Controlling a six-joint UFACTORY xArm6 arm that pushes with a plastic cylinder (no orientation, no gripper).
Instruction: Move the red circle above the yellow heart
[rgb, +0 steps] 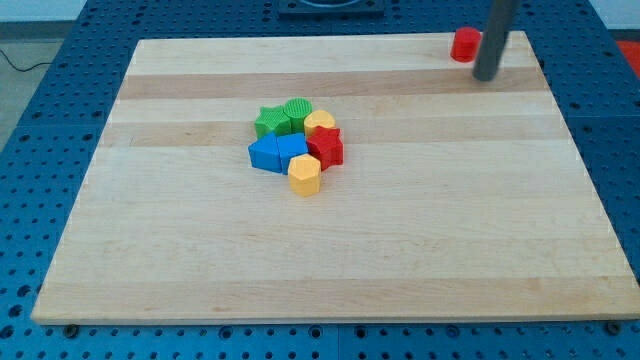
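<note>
The red circle (464, 44) sits near the board's top right corner. My tip (486, 76) rests just right of it and slightly below, close to touching it. The yellow heart (319, 121) lies in a cluster at the board's middle, at the cluster's top right, pressed against a red star (327, 147) below it. The rod rises out of the view's top.
The cluster also holds a green star (269, 122), a green circle (298, 112), two blue blocks (276, 153) and a yellow hexagon (305, 174). The wooden board (150, 230) lies on a blue perforated table.
</note>
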